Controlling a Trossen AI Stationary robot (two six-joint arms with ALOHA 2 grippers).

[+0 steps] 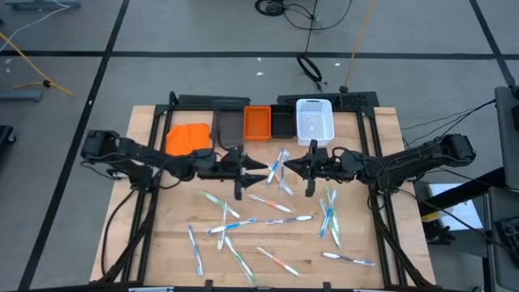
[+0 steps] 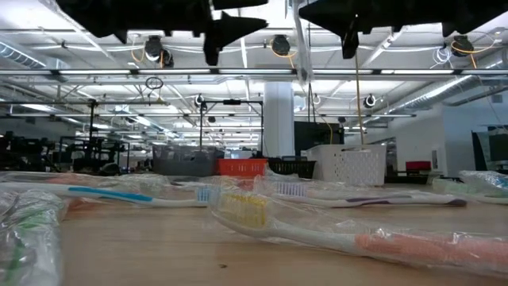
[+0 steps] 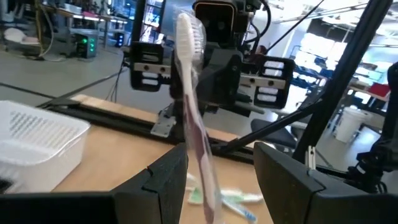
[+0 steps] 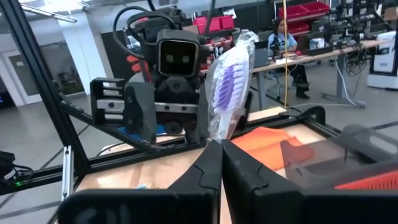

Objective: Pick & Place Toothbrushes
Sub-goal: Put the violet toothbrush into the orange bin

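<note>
Along the 6 o'clock edge of the pale, grained wooden table (image 1: 162,235), the loose toothbrushes (image 1: 328,212) lie scattered flat. They are slim white and clear sticks with blue, green and pink accents, several in crinkled clear wrap, some crossing each other. From 5 to 8 o'clock much bare wood is left between them. The black frame rails at 3 and 9 o'clock hem the working space.

Above the table's centre the two dark arms meet tip to tip. The right gripper (image 4: 216,146) comes in from 3 o'clock with its fingers pinched together on a wrapped toothbrush (image 4: 227,81). This stands nearly upright with its purple bristles at the top, inside glossy film. The left gripper (image 3: 221,149) comes in from 9 o'clock. Its fingers are spread apart but still short of that brush.

At 12 o'clock the rectangular bins stand in a row: grey bin (image 1: 228,124), orange bin (image 1: 257,122), black bin (image 1: 281,122) and perforated white mesh bin (image 1: 314,120).
</note>
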